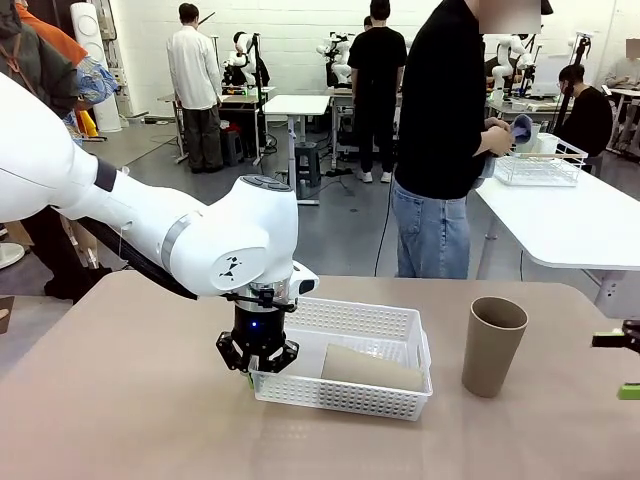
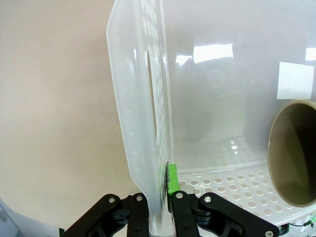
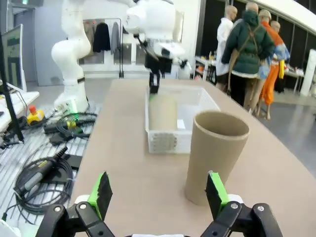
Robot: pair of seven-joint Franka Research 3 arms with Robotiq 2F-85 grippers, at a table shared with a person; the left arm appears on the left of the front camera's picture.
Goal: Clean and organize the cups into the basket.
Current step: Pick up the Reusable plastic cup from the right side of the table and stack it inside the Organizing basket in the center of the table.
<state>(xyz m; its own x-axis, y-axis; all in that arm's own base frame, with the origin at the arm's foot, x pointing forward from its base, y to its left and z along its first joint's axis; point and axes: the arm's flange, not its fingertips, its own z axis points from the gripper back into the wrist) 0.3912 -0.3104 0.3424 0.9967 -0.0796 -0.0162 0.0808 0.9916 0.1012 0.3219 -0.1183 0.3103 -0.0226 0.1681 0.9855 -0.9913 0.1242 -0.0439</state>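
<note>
At the near right edge of the bench (image 1: 120,400), the right hand (image 3: 158,192) is released, its fingers spread before the upright beige cup (image 1: 493,345). To the left sits the white basket (image 1: 340,392) with a second beige cup (image 1: 370,368) lying inside. The left hand (image 1: 254,368) is clenched on the basket's left wall.

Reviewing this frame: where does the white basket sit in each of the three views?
Front view: basket low centre, left gripper clamped on its left end.
Left wrist view: its end wall runs up the middle, floor to the right.
Right wrist view: mid-picture, beyond the upright cup.
Shared landmark: the lying cup inside it.
</note>
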